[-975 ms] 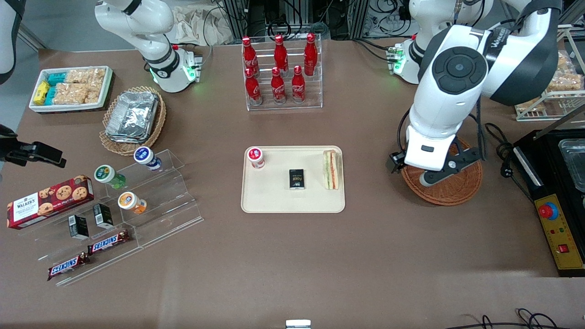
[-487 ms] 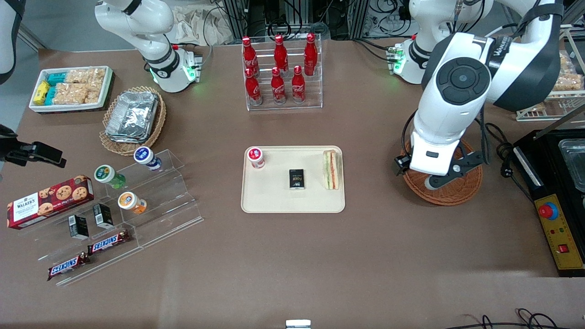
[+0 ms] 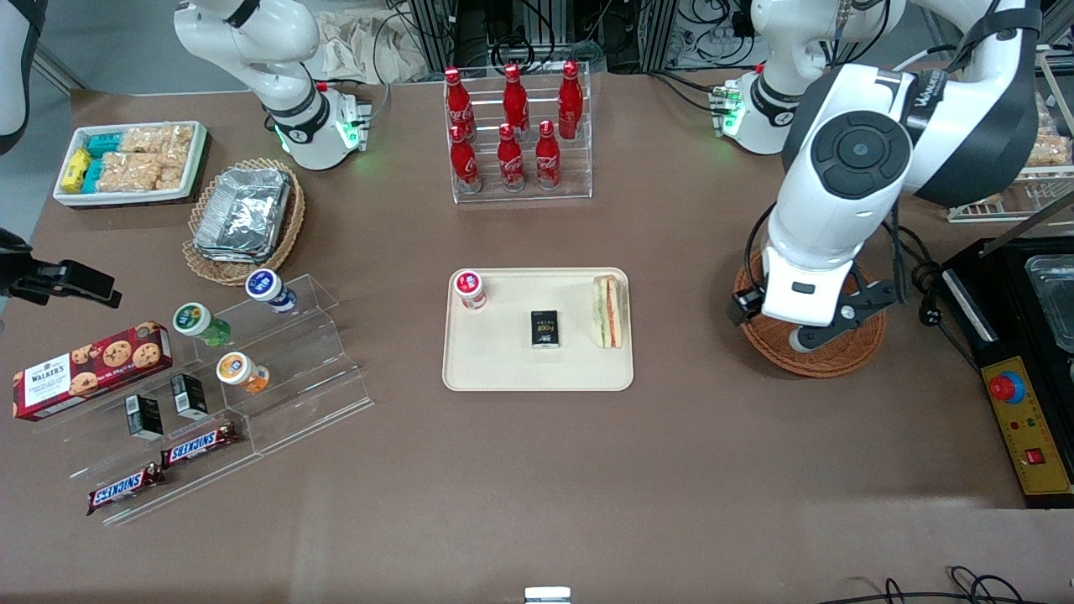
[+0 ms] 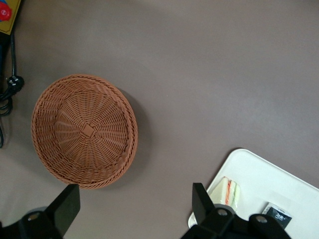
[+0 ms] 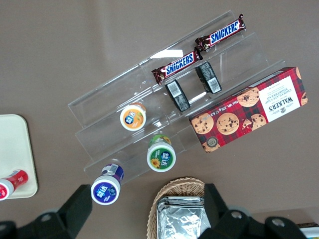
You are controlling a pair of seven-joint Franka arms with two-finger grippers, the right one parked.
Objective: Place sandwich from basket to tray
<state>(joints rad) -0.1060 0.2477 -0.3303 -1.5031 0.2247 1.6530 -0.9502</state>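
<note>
I see the sandwich lying on the tray, against the rim at the working arm's end, its striped cut edge facing up. Also on the tray are a small black box near the middle and a red-capped cup at the corner toward the parked arm's end. The basket sits on the brown table, apart from the tray toward the working arm's end, and from the wrist camera I see nothing in it but its woven bottom. My gripper hangs above the table between basket and tray; its fingers are spread wide and hold nothing. From the front camera the arm's white wrist covers the middle of the basket, but the basket's weave and near rim show around it. A rack of red bottles stands farther from the front camera than the tray
</note>
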